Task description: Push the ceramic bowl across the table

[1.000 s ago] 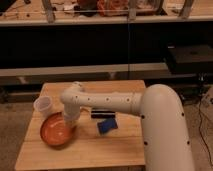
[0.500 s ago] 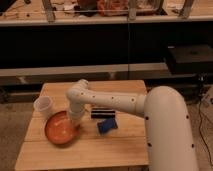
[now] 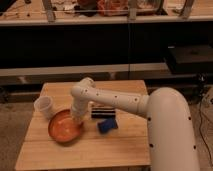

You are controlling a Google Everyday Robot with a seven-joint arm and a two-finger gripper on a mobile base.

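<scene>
Camera view: a wooden table [image 3: 95, 150] is seen from above, with the white arm [image 3: 165, 125] reaching in from 3 o'clock.
white cup [image 3: 44, 106]: stood upright near the table's 9 o'clock edge, at about 10 o'clock of the bowl and just apart from its rim; no shift is noted against the earlier pictures.
ceramic bowl [image 3: 62, 127]: set upright on the 9 o'clock half of the table; it is found a little farther toward 3 o'clock than half a second ago, and farther again than a second ago.
gripper [image 3: 77, 118]: lowered at the bowl's 3 o'clock rim, seemingly in touch with it; whether it is wide or narrow cannot be told. It is displaced toward 3 o'clock in step with the bowl.
dark block [image 3: 102, 112]: laid flat just past the gripper at 3 o'clock; unmoved.
blue object [image 3: 107, 125]: laid near the dark block, at its 5 o'clock; unmoved, and now closer to the bowl.
change: only the bowl, gripper and arm are displaced, all the same way and by a small amount.
meaning for the task: the push is judged to be under way but early, since most of the table's width is yet to be crossed. The path toward 3 o'clock is judged to be narrowed by the dark block and blue object, so contact with them is a risk.
</scene>
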